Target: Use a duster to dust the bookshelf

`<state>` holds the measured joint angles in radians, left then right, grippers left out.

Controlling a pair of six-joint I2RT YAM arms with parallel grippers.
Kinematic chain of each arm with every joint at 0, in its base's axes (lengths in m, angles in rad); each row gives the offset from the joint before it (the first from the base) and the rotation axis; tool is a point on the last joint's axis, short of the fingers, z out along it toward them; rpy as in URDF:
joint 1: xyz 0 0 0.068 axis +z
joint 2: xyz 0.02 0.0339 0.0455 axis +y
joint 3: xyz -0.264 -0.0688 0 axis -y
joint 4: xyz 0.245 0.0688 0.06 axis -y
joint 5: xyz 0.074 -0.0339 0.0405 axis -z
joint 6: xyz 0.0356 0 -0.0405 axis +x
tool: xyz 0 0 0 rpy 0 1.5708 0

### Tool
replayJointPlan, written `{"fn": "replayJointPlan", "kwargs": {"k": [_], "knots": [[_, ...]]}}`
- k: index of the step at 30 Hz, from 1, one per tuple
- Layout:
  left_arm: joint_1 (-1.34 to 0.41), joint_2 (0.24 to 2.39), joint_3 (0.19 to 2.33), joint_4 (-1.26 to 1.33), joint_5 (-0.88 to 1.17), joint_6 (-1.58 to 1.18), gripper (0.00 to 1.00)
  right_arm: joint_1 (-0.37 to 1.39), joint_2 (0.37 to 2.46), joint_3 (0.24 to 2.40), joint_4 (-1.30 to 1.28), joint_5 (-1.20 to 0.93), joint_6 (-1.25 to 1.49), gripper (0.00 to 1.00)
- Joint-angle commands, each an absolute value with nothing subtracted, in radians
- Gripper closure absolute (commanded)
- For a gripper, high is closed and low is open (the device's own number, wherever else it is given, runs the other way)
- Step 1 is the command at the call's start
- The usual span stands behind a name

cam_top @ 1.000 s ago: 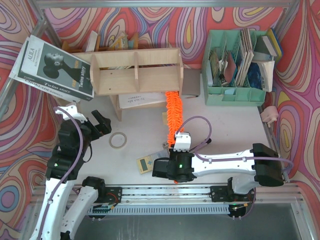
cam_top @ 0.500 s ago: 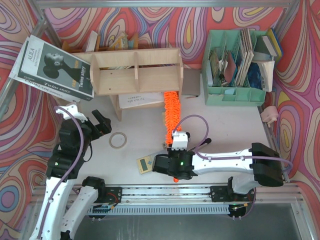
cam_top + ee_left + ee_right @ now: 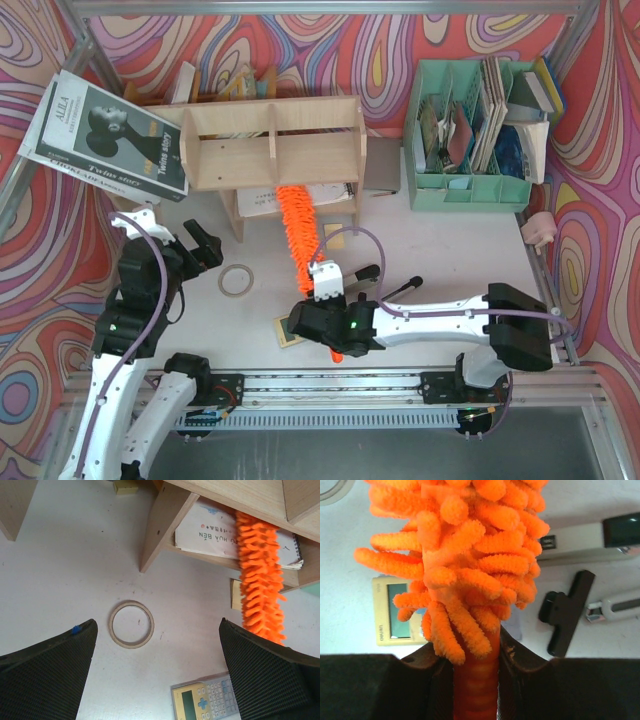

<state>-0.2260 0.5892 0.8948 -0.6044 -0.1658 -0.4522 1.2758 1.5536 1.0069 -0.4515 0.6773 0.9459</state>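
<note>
The light plywood bookshelf [image 3: 272, 143] stands at the back left of the table. My right gripper [image 3: 325, 290] is shut on the handle of the orange fluffy duster [image 3: 298, 232]. The brush reaches up and left, and its tip lies under the shelf's lower tier, over a booklet [image 3: 262, 200]. In the right wrist view the duster [image 3: 465, 560] fills the frame, its handle clamped at my gripper [image 3: 474, 680]. In the left wrist view the duster [image 3: 260, 575] runs under the bookshelf [image 3: 240, 495]. My left gripper [image 3: 160, 680] is open and empty above the table, left of the duster.
A tape ring [image 3: 236, 281] and a calculator [image 3: 290, 328] lie on the table near the arms. A stapler [image 3: 590, 535] and a black clip [image 3: 565, 612] lie by the right gripper. A mint-green file organiser [image 3: 470, 130] stands at the back right. A magazine [image 3: 105, 135] leans at the left.
My right gripper has swung left with the duster. The brush tip has swept left along the underside of the shelf's lower tier. The left arm has not moved.
</note>
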Motion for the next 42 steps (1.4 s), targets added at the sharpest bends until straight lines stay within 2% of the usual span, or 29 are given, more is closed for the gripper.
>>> {"fn": "replayJointPlan", "kwargs": {"k": [1, 5, 11, 18, 28, 31, 36, 42], "knots": [[-0.217, 0.591, 0.882, -0.603, -0.177, -0.454, 0.01, 1.277, 1.585, 1.062, -0.324, 0.617, 0.788, 1.0], [-0.213, 0.596, 0.884, -0.605, -0.167, -0.454, 0.01, 1.278, 1.579, 1.054, -0.336, 0.654, 0.813, 1.0], [-0.207, 0.599, 0.883, -0.6, -0.17, -0.454, 0.01, 1.276, 1.535, 1.052, -0.576, 0.832, 1.072, 1.0], [-0.204, 0.602, 0.883, -0.599, -0.169, -0.454, 0.02, 1.276, 1.517, 1.031, -0.592, 0.853, 1.12, 1.0], [-0.201, 0.605, 0.882, -0.6, -0.167, -0.454, 0.01, 1.276, 1.56, 1.031, -0.263, 0.658, 0.741, 1.0], [-0.201, 0.601, 0.882, -0.601, -0.161, -0.454, 0.02, 1.275, 1.573, 1.037, -0.228, 0.624, 0.709, 1.0], [-0.199, 0.602, 0.883, -0.601, -0.169, -0.454, 0.01, 1.275, 1.59, 1.059, -0.298, 0.692, 0.773, 1.0], [-0.199, 0.596, 0.883, -0.604, -0.166, -0.454, 0.01, 1.275, 1.553, 1.053, -0.519, 0.832, 1.002, 1.0]]}}
